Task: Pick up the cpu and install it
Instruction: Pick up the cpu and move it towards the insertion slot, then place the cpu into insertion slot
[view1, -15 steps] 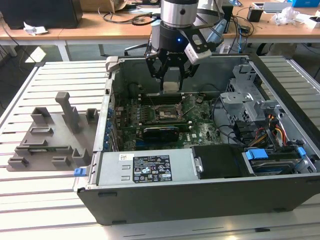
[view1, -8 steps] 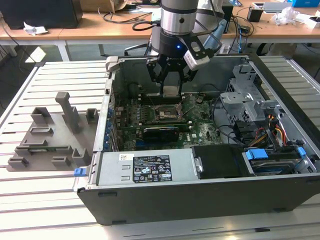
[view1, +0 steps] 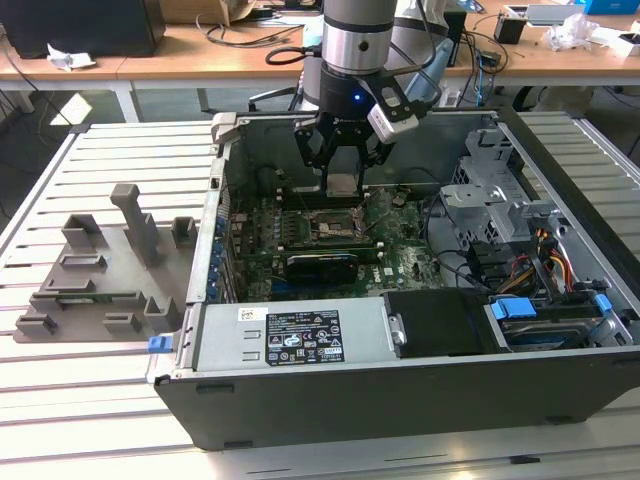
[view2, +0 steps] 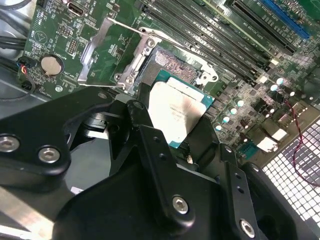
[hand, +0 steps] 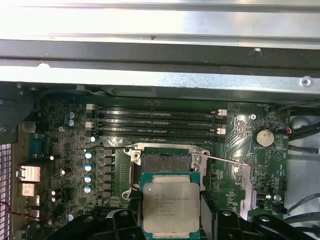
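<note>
A slatted worktop (view1: 100, 160) carries an open computer case (view1: 400, 410) lying on its side, with a grey tray (view1: 100, 270) beside it at the exterior view's left. The arm (view1: 355, 50) reaches down into the case, over the green board (view1: 410, 262). The jaws are clenched on the cpu (view1: 342, 184), pinching it by 2 opposite edges with the silver top up. This is likely so that the underside is left untouched and it can go down level. In both wrist views the cpu (view2: 175, 112) (hand: 171, 207) hangs clear of the board, near the socket (hand: 166, 162) and not yet in it. The socket's metal plate (view2: 105, 50) stands swung open, which leaves the seat bare to receive the cpu.
</note>
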